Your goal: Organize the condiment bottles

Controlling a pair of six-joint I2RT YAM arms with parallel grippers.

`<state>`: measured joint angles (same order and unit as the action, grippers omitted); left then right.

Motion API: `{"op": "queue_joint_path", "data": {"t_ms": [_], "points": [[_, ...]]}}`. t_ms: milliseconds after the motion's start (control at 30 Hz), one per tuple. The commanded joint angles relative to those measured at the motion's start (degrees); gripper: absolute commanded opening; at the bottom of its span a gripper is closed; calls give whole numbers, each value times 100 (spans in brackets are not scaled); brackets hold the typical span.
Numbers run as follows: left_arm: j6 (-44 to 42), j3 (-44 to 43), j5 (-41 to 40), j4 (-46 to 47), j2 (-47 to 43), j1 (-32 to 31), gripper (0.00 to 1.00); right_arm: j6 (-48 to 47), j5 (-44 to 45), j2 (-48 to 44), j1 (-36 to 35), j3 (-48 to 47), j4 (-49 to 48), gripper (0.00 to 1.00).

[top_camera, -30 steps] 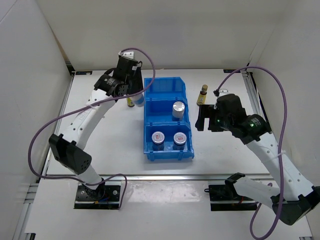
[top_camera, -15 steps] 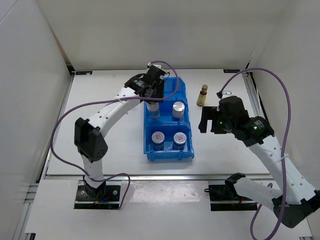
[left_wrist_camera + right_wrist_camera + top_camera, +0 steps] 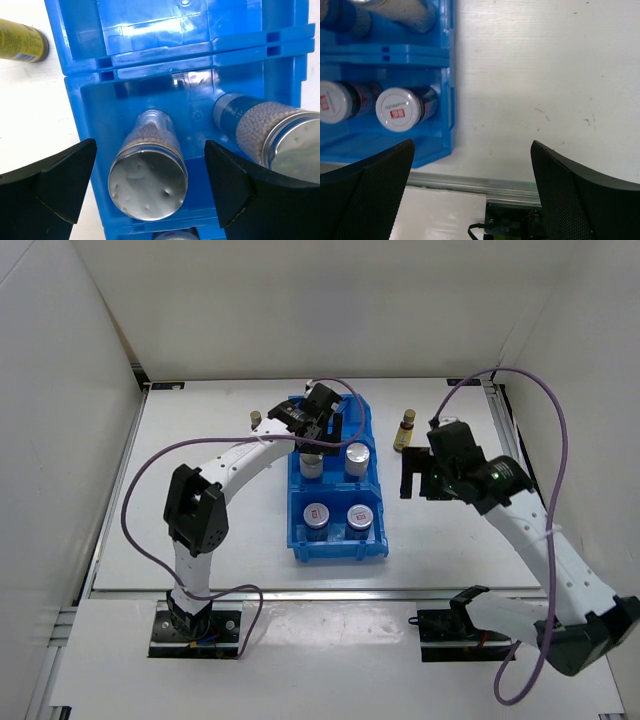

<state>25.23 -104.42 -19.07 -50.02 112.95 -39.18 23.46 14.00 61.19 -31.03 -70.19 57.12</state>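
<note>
the white-silver cylinder [image 3: 148,182] stands upright in the middle compartment of the blue bin [image 3: 165,52]. it is straight below the left gripper [image 3: 150,167], between the jaws with a gap on each side; those jaws are spread wide and grip nothing. the second cylinder [image 3: 280,135] stands just outside the right jaw, in the same compartment. one amber bottle [image 3: 20,45] sits beyond the left jaw, outside the bin wall, and looks upright from overhead; the left arm is the nearer to it. the other amber bottle [image 3: 405,430] stands just past the right gripper [image 3: 470,195], whose jaws are likewise apart and hold nothing. the dark jars [image 3: 397,109] carry red lid marks, too small to read, and the print on the amber bottle's yellow label is also illegible.
</note>
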Motion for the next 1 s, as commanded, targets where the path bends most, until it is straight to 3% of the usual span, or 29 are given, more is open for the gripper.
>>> {"op": "queue_joint_path", "data": {"t_ms": [0,200,367,467,567,667,767,967], "points": [[-167,-87,-131,107,-501,-28,100,-192,332,454,237,-582,-43,100],[-844,-632,-194,-622,-1519,296,100,-606,-318,1947,1273,-1812,-272,100],[-1170,763,-887,-746,-3020,797,100,-738,-758,3205,1740,-2734,-816,100],[-1354,1957,-1134,-290,-3567,1157,100,-808,-758,3864,1740,-3130,-1063,98],[-1284,3153,-1101,587,-4488,1211,100,-957,-758,4750,1871,-3947,-1002,86],[-1337,4215,-1160,1431,-4877,1211,100,-1027,-845,5191,1942,-4660,-1001,81],[-1267,5095,-1669,1933,-5440,1211,100,-1159,-908,5789,1995,-5404,-818,81],[-1187,5099,-1819,2023,-5670,1211,100,-1160,-978,6669,2057,-6058,-676,77]]}}
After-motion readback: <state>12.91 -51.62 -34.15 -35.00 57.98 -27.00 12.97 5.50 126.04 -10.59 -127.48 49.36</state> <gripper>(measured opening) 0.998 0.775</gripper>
